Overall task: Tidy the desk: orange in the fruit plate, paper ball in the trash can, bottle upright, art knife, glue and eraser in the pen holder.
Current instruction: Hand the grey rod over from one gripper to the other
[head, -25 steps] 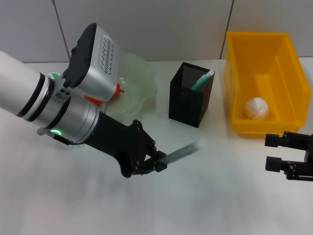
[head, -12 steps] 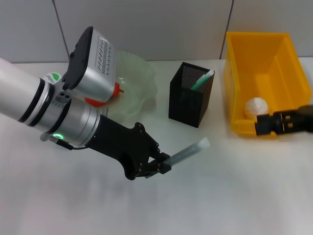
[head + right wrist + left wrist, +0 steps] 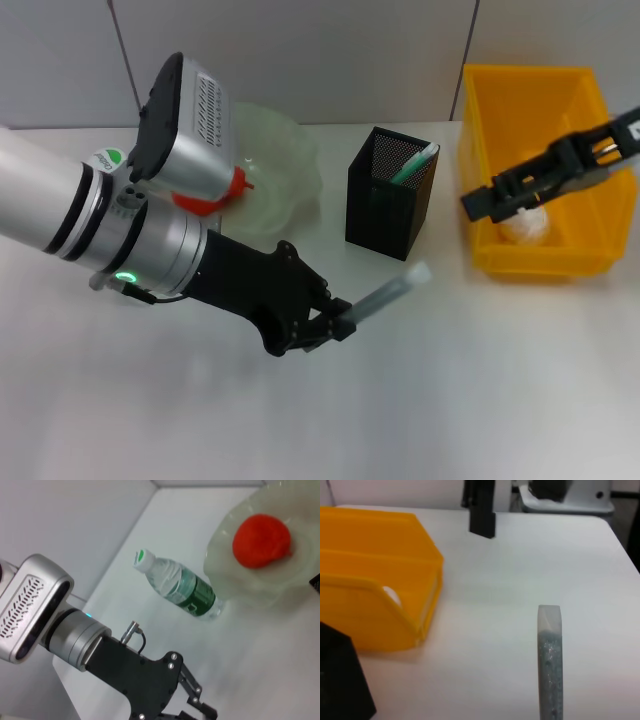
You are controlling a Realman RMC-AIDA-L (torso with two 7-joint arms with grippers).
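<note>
Left gripper (image 3: 335, 322), near centre of the white tabletop (image 3: 450, 400): jaws pinching one end of a slim translucent grey-green stick with a pale tip (image 3: 390, 293), probably the glue; the stick juts up and to the right, clear of the tabletop, tip just short of the black mesh square pen holder (image 3: 390, 205). Judged light, rigid and smooth-walled, so liable to swivel or slip in an end grip; a hold nearer mid-length would steady it, though the present grip leaves the free end clear to enter the holder; a green-and-white pen-like item (image 3: 414, 163) already stands inside.

Farther left, the red-orange squat fruit (image 3: 205, 196) lies in the pale-green translucent scalloped plate (image 3: 285, 160); the right wrist view shows the clear plastic bottle with green label (image 3: 177, 585) standing upright beside that plate.

Far right, the white crumpled paper ball (image 3: 527, 225) rests in the bright yellow rectangular bin (image 3: 535, 150); the right gripper (image 3: 480, 203) hangs over the bin's near-left part; its jaws cannot be told.

Against the earlier frames: the right arm has risen from the near right edge to above the bin; the left gripper has edged the stick slightly toward the holder.
</note>
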